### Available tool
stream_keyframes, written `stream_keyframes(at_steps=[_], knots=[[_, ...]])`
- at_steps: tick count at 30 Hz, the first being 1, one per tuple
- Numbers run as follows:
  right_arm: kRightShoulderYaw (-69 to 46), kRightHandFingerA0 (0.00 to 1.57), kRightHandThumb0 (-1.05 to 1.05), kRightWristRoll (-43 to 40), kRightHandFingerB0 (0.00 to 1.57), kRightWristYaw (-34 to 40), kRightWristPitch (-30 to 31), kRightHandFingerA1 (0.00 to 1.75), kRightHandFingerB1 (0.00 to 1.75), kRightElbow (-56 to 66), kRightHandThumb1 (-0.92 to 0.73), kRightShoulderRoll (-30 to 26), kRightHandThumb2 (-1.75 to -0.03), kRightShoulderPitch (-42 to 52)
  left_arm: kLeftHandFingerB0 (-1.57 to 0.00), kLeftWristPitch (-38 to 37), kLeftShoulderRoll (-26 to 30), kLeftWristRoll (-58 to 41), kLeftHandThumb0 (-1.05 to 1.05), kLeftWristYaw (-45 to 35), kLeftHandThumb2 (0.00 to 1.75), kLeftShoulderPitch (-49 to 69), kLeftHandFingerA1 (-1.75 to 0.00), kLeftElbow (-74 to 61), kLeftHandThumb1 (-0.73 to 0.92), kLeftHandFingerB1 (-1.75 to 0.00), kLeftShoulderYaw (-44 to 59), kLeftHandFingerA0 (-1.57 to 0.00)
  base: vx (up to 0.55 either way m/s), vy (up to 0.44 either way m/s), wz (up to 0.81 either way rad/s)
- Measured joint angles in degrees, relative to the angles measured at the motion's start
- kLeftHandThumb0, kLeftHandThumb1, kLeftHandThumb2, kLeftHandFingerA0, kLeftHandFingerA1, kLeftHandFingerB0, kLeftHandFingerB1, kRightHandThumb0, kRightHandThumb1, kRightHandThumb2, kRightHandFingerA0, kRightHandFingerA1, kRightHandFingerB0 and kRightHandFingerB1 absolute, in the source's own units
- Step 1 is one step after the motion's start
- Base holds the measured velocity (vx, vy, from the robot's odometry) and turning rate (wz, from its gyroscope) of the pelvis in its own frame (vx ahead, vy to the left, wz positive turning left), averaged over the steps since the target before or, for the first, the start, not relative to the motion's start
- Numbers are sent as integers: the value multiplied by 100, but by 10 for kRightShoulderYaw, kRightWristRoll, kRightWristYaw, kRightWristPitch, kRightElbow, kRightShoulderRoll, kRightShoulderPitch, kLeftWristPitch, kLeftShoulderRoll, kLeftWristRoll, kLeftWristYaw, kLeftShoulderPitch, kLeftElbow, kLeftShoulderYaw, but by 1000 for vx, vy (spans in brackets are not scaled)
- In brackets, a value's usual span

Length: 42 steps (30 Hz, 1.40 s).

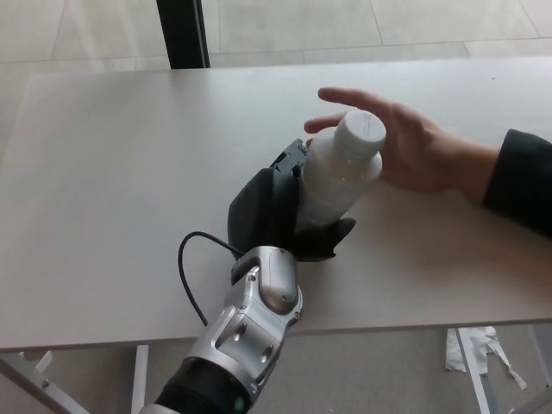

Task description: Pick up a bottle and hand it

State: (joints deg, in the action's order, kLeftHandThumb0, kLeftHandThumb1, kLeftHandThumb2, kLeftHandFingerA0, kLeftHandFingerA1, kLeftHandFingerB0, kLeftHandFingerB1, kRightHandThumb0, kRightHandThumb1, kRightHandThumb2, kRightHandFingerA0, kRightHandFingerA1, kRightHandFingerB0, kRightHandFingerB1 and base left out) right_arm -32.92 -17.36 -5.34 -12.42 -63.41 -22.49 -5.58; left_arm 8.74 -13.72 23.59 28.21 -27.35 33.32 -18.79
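A white plastic bottle (339, 175) with a white screw cap is held above the pale table (112, 172), tilted with its cap toward the upper right. My left hand (269, 216) is shut on the bottle's lower body, with black fingers wrapped around it. The silver forearm comes in from the bottom edge. A person's open hand (416, 148) in a dark sleeve reaches in from the right. Its palm is right behind the bottle's cap and its fingers stretch over the top. I cannot tell whether it touches the bottle. My right hand does not show.
A black cable (191, 259) loops from my wrist over the table. A dark upright post (183, 33) stands beyond the table's far edge. Crumpled white paper (479, 349) lies on the floor at lower right, beside a table leg.
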Motion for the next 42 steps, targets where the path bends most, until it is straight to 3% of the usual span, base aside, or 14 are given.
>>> stream_keyframes(at_steps=[2, 3, 5, 11, 12, 13, 16, 20, 25, 26, 29, 33, 34, 42], knots=[[0, 125, -105, 0, 23, 0, 0, 129, 110, 0, -25, 0, -108, -1, -69, 1, 4, 0, -2, 0, 101, -4, -175, 0, 68, -163, 3, -82, 0, 0, 0], [0, 156, -105, 0, 27, 0, 0, 136, 110, 0, -27, 0, -110, -1, -98, 4, 8, 1, -7, -2, 109, -13, -145, 1, 57, -129, 5, -118, 0, 0, 0], [1, 104, -105, 0, 13, 0, 0, 141, 140, 0, -41, 0, -81, -1, -78, 6, 14, 1, -8, -5, 95, -37, -174, 4, 66, -148, 8, -85, 0, 0, 0], [2, 134, -105, 0, 11, 0, 0, 124, 138, 0, -41, 0, -81, -4, -82, 24, 20, 0, -11, -22, 77, -138, -161, 24, 71, -126, 17, -88, 0, 0, 0], [2, 149, -38, 0, 39, 0, 0, 135, 83, -1, 5, 0, -86, -6, -82, 30, 19, 0, -18, -26, 74, -160, -152, 32, 74, -102, 21, -85, 0, 0, 0], [3, 143, -105, 0, 11, 0, 0, 126, 146, -2, -37, 0, -86, -8, -80, 35, 16, -1, -15, -29, 74, -177, -112, 38, 69, -77, 24, -82, 0, 0, 0], [5, 154, -105, 0, 27, -1, 0, 113, 112, -4, -25, 0, -107, -14, -82, 50, 9, -4, -13, -43, 73, -224, -154, 65, 71, -104, 30, -84, 0, 0, 0], [12, 153, -105, 2, 13, 2, 0, 117, 146, -5, -37, 2, -85, -19, -68, 78, 4, -11, -22, -65, 63, -273, -88, 101, 78, -59, 33, -77, 0, 0, 0], [21, 152, -105, 2, 23, 5, -1, 117, 136, -3, -40, 20, -79, -26, -73, 116, -5, -13, -15, -95, 68, -323, -130, 165, 71, -83, 16, -75, 0, 0, 0], [24, 97, -105, 2, 15, 6, -1, 130, 135, -3, -43, 23, -75, -27, -73, 124, -6, -12, -9, -101, 63, -331, -121, 180, 63, -74, 9, -76, 0, 0, 0], [33, 152, -105, 2, 7, 5, -2, 115, 145, 4, -41, 30, -82, -28, -64, 147, -9, -4, -7, -124, 57, -349, -90, 232, 60, -62, -31, -66, 0, 0, 0], [42, 104, -105, 2, 11, 8, 2, 156, 137, 43, -42, 46, -80, -22, -65, 166, -10, 13, -15, -153, 56, -358, -113, 278, 56, -63, -92, -70, 0, 0, 0], [45, 154, -105, 3, 29, 10, 5, 147, 109, 62, -29, 51, -108, -17, -65, 169, -10, 20, -17, -161, 57, -362, -120, 290, 55, -66, -114, -72, 0, 0, 0], [53, 157, -90, 5, 40, 22, 19, 170, 113, 123, -37, 70, -119, -6, -58, 191, -16, 65, -17, -226, 61, -396, -141, 351, 49, -70, -231, -70, 0, 0, 0]])
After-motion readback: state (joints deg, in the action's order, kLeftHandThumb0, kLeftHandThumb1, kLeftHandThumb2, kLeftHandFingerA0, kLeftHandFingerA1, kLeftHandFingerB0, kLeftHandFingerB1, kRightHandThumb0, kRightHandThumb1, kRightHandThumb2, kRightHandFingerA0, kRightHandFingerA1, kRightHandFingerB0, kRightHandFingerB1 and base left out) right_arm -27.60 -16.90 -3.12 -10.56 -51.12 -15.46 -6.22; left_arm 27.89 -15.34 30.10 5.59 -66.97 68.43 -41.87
